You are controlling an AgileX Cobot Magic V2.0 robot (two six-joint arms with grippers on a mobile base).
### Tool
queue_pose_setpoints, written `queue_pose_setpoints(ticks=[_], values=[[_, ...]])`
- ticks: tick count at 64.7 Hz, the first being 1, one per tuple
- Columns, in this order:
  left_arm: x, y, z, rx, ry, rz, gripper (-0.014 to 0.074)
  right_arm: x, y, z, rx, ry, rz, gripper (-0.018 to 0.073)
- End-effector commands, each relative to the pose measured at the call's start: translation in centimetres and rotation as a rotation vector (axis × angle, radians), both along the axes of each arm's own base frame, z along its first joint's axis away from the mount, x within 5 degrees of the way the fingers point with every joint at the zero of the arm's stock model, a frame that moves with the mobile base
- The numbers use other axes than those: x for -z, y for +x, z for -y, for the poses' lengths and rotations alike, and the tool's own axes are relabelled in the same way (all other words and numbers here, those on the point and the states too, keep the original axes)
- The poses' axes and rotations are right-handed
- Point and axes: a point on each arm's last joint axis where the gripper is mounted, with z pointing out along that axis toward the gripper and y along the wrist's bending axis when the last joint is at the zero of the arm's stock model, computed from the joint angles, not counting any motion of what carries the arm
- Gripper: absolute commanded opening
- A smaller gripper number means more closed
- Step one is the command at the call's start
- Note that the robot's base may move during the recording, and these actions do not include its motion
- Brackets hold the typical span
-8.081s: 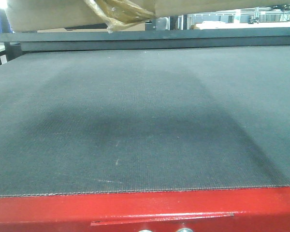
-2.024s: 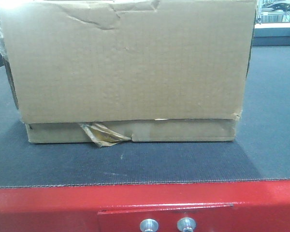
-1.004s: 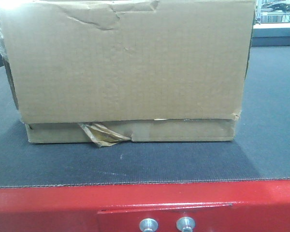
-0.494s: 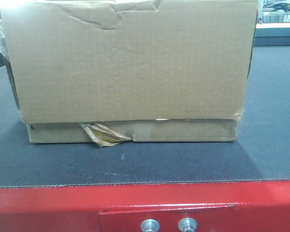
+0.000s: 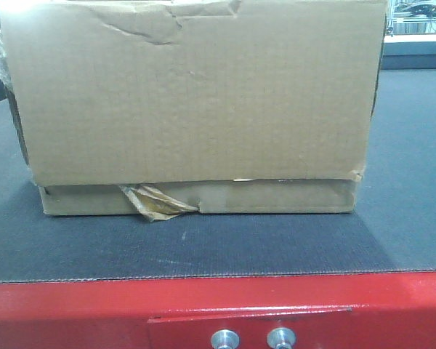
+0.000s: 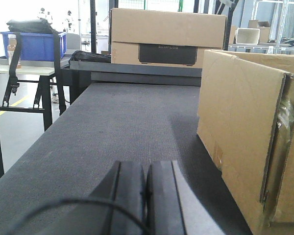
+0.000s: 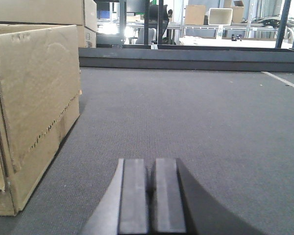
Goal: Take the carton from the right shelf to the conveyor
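The left claw (image 6: pixel 146 196) has its two dark fingers pressed together with nothing between them, low over the conveyor (image 6: pixel 117 127) belt, apart from the carton (image 6: pixel 250 132) that stands to its right. The right claw (image 7: pixel 149 196) is likewise closed on nothing, its fingers flat together just above the belt, with the carton at its left and a strip of bare belt between them.

The carton sits on the conveyor's dark grey belt, near the front edge and nearer the left edge than the right, its long face square to the red frame (image 5: pixel 218 313). A ragged strip of glossy brown tape (image 5: pixel 156 202) curls from its lower flap seam, and its top edge is creased. Two silver bolts (image 5: pixel 224 339) show in the frame below. Beyond the belt's far end stands another cardboard box (image 6: pixel 166 36) and, to the left, a blue bin (image 6: pixel 32 45) on a stand.
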Motion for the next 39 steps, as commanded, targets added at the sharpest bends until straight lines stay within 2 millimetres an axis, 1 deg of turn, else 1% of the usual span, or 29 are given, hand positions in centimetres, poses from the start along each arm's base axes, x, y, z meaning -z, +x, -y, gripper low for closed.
queue_pose_setpoints(ticks=[1,39], values=[[-0.25,-0.06,-0.02,-0.003,-0.001,0.025,0.0002,-0.31,-0.05,0.03,0.003,-0.015,0.035,-0.0074],[-0.25,-0.06,-0.02,-0.003,-0.001,0.025,0.0002,-0.31,-0.05,0.03,0.003,-0.015,0.035,-0.0074]])
